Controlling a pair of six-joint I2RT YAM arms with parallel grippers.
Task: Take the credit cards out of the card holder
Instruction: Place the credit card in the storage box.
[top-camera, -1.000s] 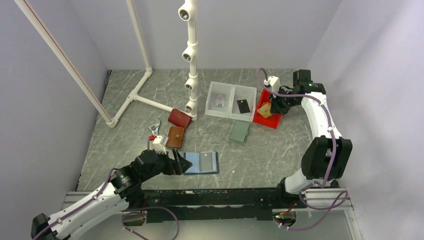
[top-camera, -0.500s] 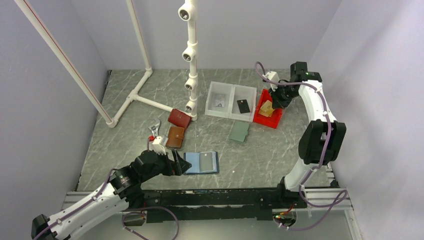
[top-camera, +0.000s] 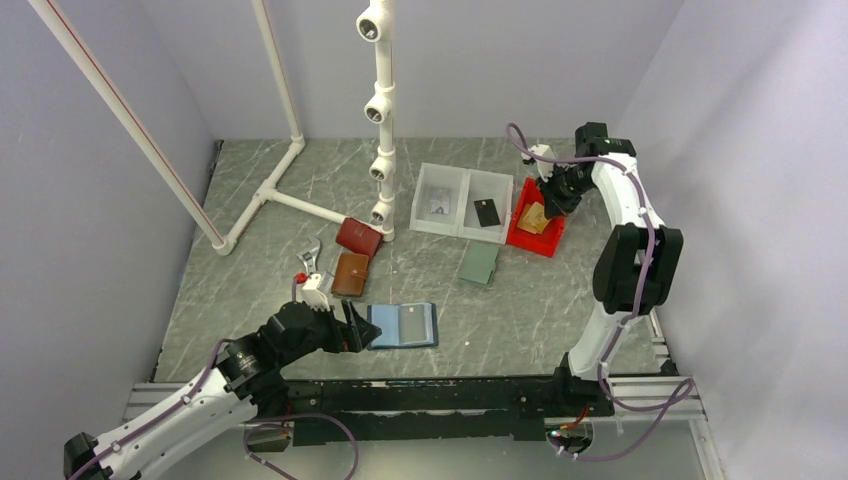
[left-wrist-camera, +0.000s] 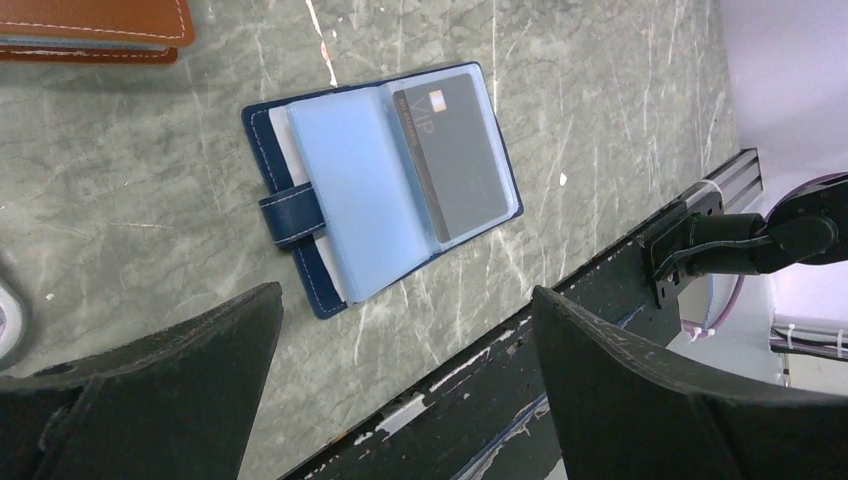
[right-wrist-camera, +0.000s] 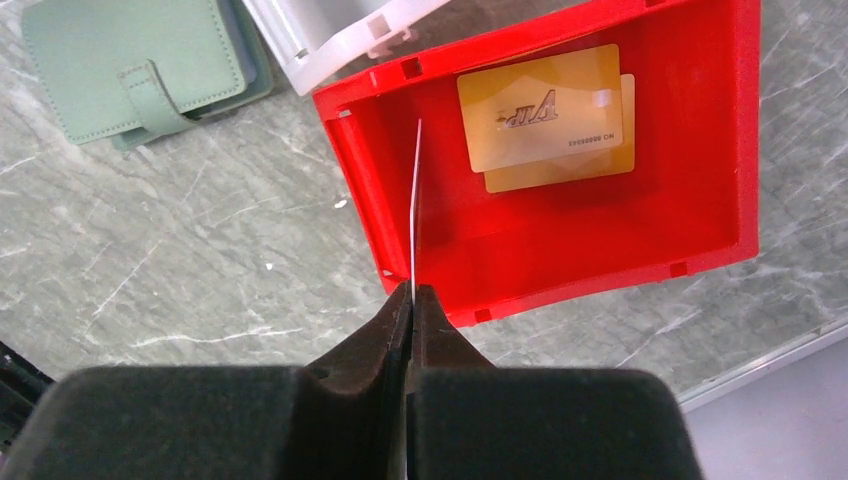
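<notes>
Nearest, left fingers (left-wrist-camera: 180, 360) gape wide above the open card holder (left-wrist-camera: 350, 190) on the table (left-wrist-camera: 600, 100), its black card (left-wrist-camera: 455, 160) likely stiff, light and slick, best pinched by an edge, while far off right fingers (right-wrist-camera: 370, 350) clamp a thin card (right-wrist-camera: 415, 200) edge-on over the red bin (right-wrist-camera: 720, 130) of orange cards (right-wrist-camera: 540, 110).

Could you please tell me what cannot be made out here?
- Right wrist view: the held card in the right gripper shows edge-on; its face is unseen.
- Right wrist view: the lower orange card in the red bin lies mostly under another.
- Left wrist view: the card holder; its blue leaf hides any cards behind it.
</notes>
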